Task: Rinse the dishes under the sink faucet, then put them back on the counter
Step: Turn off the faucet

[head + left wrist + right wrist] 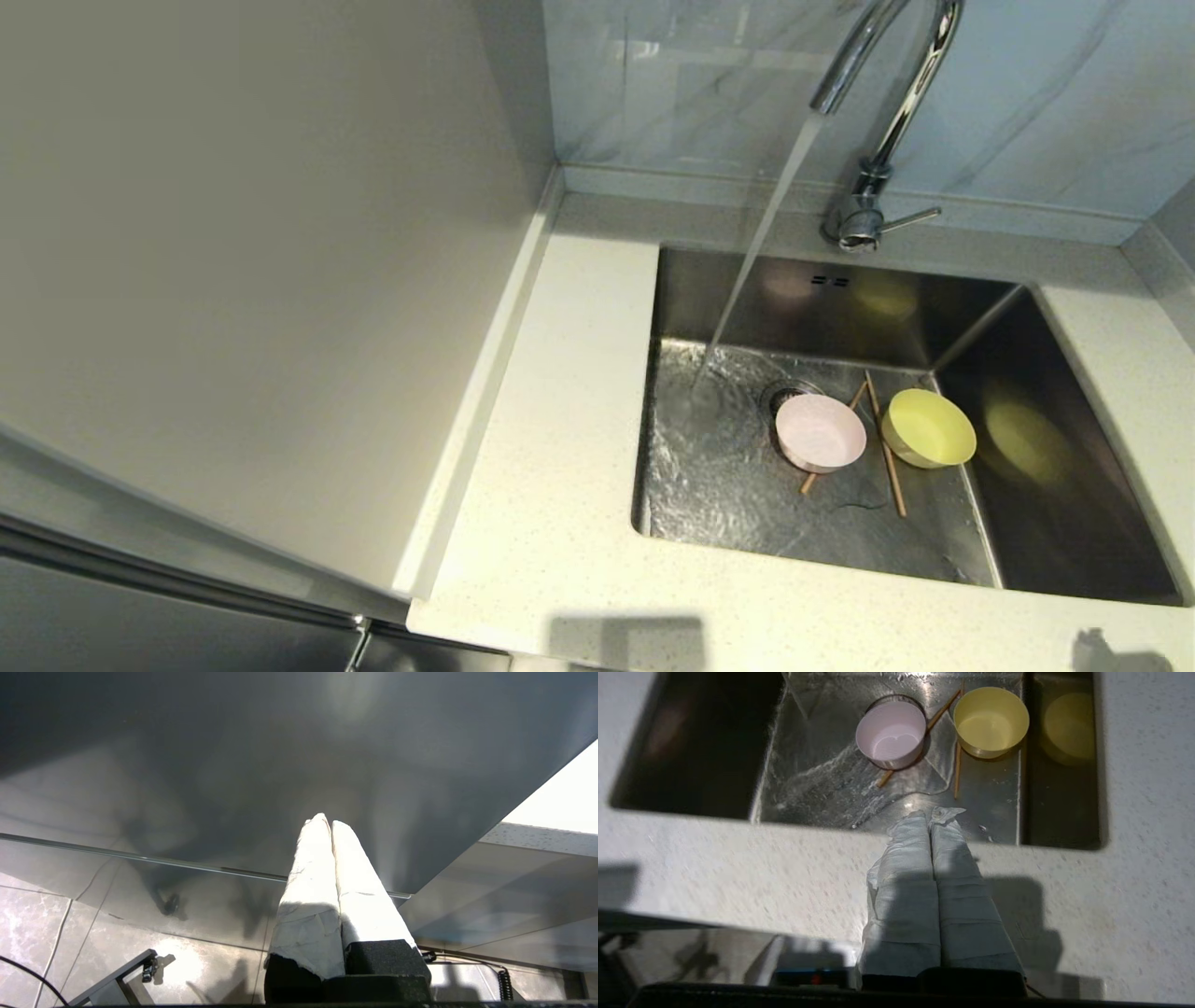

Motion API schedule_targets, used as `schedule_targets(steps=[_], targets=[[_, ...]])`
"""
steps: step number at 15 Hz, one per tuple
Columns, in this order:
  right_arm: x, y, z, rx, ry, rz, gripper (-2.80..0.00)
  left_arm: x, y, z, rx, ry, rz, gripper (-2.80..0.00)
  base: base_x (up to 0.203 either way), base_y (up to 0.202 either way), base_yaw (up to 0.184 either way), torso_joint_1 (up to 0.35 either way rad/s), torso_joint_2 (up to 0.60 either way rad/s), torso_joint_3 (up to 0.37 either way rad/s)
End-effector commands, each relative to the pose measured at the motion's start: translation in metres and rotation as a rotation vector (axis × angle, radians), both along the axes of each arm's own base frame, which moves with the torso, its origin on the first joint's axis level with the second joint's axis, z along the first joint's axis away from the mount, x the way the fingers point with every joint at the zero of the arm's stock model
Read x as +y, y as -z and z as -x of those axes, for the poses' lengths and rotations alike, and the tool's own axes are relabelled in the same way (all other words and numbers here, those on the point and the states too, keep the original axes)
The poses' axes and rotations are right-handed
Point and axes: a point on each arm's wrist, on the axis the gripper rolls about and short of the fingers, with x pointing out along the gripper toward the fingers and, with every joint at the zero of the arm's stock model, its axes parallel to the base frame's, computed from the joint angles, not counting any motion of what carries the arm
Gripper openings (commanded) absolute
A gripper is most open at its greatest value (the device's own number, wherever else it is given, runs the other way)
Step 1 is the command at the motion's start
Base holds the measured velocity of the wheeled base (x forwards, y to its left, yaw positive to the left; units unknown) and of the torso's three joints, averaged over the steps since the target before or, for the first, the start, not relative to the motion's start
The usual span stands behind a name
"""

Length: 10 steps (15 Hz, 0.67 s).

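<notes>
Head view — faucet (887, 84) running; right gripper (931, 812) closed, left gripper (326, 820) closed, both empty.

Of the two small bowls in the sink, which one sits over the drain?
The pink bowl: it partly covers the round drain and lies nearer the water stream. The yellow bowl sits farther right, by the sink's side wall.

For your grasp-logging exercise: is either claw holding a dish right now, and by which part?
Nothing is held. The left claw and right claw are shut on nothing; pink bowl, yellow bowl and chopsticks lie in the sink.
</notes>
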Motion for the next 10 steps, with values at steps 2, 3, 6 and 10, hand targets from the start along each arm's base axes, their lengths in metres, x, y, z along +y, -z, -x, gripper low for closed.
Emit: schedule_targets(steps=[2,3,6,10], targets=[[0.001,-0.048,-0.082,0.167,0.022,-0.090,-2.80,0.000,0.000,0.000,-0.003,-0.001,0.001,-2.80,0.000,0.000,0.000,0.000,0.00,0.000],[0.002,-0.060,-0.107,0.177,0.033,-0.120,-2.80,0.000,0.000,0.000,-0.003,-0.001,0.001,-2.80,0.000,0.000,0.000,0.000,0.00,0.000],[0.009,-0.071,-0.180,0.141,0.065,-0.158,-2.80,0.000,0.000,0.000,-0.003,-0.001,0.001,-2.80,0.000,0.000,0.000,0.000,0.00,0.000],[0.034,-0.074,-0.241,0.001,0.117,-0.163,-2.80,0.000,0.000,0.000,-0.003,-0.001,0.001,-2.80,0.000,0.000,0.000,0.000,0.00,0.000]])
